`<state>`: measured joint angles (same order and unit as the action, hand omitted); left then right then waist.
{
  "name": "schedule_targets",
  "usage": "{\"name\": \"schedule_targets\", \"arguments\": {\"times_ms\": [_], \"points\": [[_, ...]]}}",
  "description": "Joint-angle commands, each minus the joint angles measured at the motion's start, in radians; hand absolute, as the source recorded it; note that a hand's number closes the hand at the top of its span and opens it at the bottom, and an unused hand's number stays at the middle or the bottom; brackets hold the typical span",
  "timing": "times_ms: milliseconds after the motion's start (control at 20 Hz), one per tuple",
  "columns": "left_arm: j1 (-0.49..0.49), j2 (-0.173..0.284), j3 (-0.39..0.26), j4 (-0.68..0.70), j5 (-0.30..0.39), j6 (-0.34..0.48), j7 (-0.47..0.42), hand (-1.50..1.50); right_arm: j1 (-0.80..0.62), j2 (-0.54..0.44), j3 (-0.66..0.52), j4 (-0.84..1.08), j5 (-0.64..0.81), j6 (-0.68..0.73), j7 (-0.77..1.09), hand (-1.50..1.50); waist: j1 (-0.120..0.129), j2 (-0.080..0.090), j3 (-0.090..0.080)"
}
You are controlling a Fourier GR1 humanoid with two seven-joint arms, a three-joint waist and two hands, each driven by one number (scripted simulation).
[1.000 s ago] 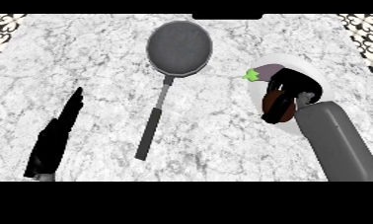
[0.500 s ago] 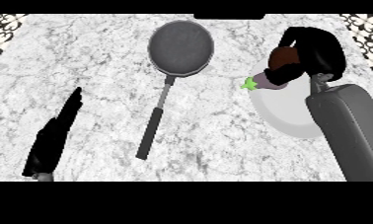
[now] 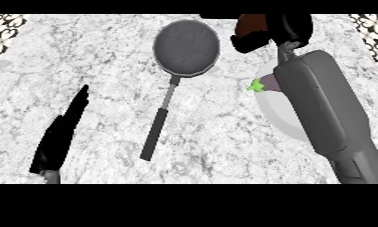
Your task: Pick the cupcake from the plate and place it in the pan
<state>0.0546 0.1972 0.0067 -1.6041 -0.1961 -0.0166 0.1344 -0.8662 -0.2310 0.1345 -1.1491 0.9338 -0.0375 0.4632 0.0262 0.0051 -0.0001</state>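
In the head view, a dark round pan (image 3: pixel 186 47) lies at the far middle of the counter, its long handle pointing toward me. My right hand (image 3: pixel 289 26) is lifted at the far right, just right of the pan's rim, with its fingers curled round the brown cupcake (image 3: pixel 251 23). Below it a white plate (image 3: pixel 279 113) shows, largely hidden by my right forearm. At the lower left my left hand (image 3: pixel 60 136) rests with straight fingers, holding nothing.
A small purple thing with a green top (image 3: pixel 260 85) lies at the plate's left edge, beside my forearm. The marble counter stretches between the pan's handle (image 3: pixel 158 126) and the left hand. Patterned edges show at both far corners.
My right hand has risen from the plate and moved away from me and leftward toward the pan, carrying the cupcake. The left hand has not moved.
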Motion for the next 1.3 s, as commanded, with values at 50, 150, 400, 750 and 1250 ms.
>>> {"name": "schedule_targets", "arguments": {"times_ms": [50, 150, 400, 750, 1250], "points": [[-0.011, -0.009, -0.007, 0.004, 0.001, -0.008, 0.0, 0.0, -0.173, 0.103, -0.073, 0.267, -0.037, -0.108, -0.074, 1.5, 0.021, 0.009, 0.0], [0.05, -0.021, -0.027, -0.053, -0.014, 0.001, 0.001, 0.0, -0.208, 0.147, -0.078, 0.333, -0.036, -0.123, -0.071, 1.5, 0.019, 0.004, 0.0], [-0.049, 0.0, 0.001, -0.013, 0.015, -0.032, 0.035, 0.0, -0.328, 0.212, -0.161, 0.569, -0.082, -0.202, -0.124, 1.5, 0.037, 0.017, 0.0], [-0.071, -0.003, -0.016, -0.006, -0.003, -0.034, 0.03, 0.0, -0.378, 0.228, -0.18, 0.811, -0.066, -0.236, -0.183, 1.5, 0.066, 0.033, 0.0], [-0.107, -0.027, -0.059, 0.001, -0.013, -0.047, 0.022, 0.0, -0.379, 0.231, -0.36, 0.935, -0.309, -0.163, -0.176, -1.5, 0.13, 0.053, 0.002]]}}
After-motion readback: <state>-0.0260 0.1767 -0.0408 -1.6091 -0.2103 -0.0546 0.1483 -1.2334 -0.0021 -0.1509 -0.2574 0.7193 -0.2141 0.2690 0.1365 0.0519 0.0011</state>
